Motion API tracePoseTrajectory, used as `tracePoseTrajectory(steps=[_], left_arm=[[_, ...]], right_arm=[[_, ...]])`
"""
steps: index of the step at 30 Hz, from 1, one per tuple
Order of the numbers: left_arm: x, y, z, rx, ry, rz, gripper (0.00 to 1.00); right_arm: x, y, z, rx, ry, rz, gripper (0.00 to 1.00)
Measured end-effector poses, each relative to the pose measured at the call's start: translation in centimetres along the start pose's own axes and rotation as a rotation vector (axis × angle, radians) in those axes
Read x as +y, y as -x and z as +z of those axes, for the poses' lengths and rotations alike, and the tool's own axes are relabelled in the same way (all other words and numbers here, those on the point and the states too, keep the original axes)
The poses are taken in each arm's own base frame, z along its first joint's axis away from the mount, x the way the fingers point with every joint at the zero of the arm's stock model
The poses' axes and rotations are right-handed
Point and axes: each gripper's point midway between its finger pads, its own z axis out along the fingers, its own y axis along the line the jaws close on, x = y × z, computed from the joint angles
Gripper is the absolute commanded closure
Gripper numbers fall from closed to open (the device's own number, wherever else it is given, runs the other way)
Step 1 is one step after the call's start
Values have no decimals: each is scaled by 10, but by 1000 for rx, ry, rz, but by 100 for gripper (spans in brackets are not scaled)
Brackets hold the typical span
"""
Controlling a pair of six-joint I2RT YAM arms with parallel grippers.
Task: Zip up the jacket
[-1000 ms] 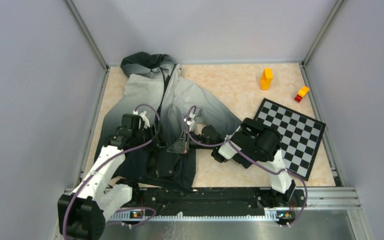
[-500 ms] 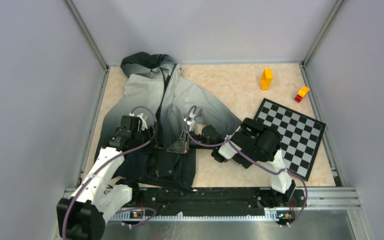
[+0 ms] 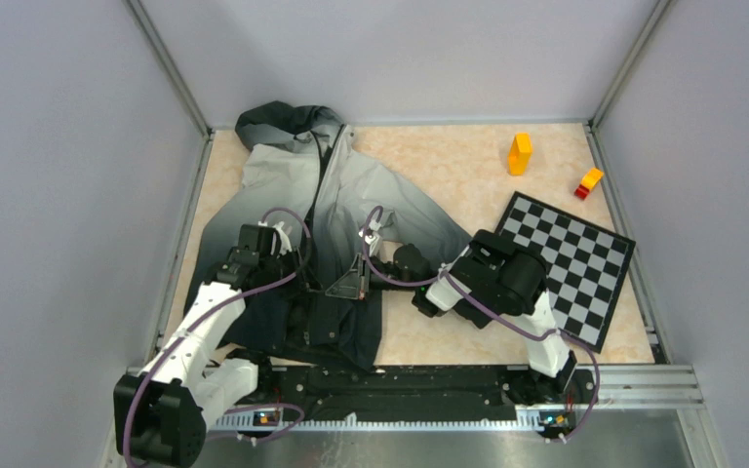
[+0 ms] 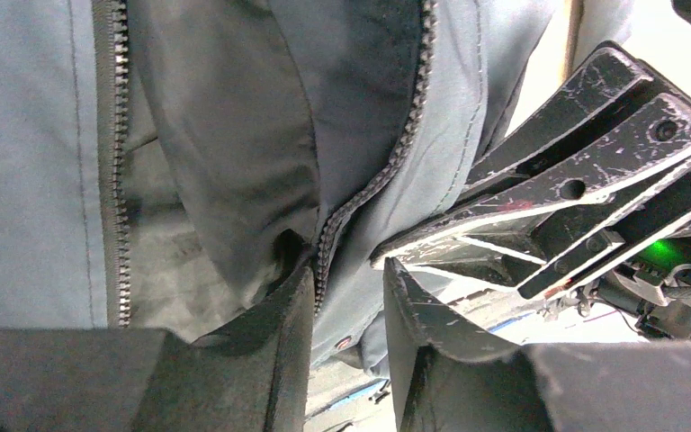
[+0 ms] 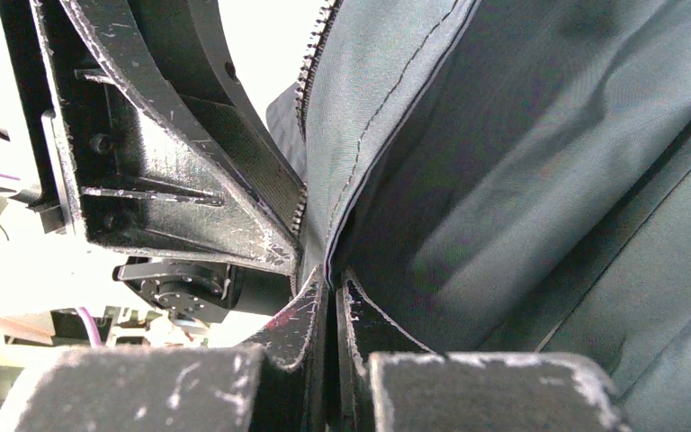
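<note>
The jacket lies flat on the table, dark hood toward the back wall and black hem toward the arms, its front open. In the left wrist view my left gripper is open, with one row of zipper teeth and its fabric edge running down between the jaws; the other zipper row lies apart at the left. My right gripper is shut on the jacket's front edge close to the zipper teeth. Both grippers meet low on the jacket front, left and right.
A black-and-white checkerboard lies at the right. A yellow block and a red-and-yellow block stand at the back right. Grey walls enclose the table, and a metal rail runs along the front.
The left arm has shifted slightly at the jacket's lower front. The right arm and the jacket have not visibly moved.
</note>
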Motion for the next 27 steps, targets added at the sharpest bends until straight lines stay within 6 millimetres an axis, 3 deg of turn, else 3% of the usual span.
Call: tracePoseTrajectory(steps=[6,9,12,16,22,27], left_arm=[[-5,0,5,-2,-44,-6,92],[-6,1,8,0,-49,-6,100],[-8,2,9,7,-66,12,100],[-9,1,11,29,-75,38,100],[-20,8,6,25,-112,68,100],[-26,9,3,20,-139,74,100]], right_arm=[[0,0,0,-1,-2,0,94],[-4,0,-2,-6,-22,-4,86],[-8,1,-10,-4,-72,-29,72],[-4,11,-20,-8,-148,-104,64],[17,33,-37,-29,-229,-248,50],[35,26,-38,-14,-228,-315,40]])
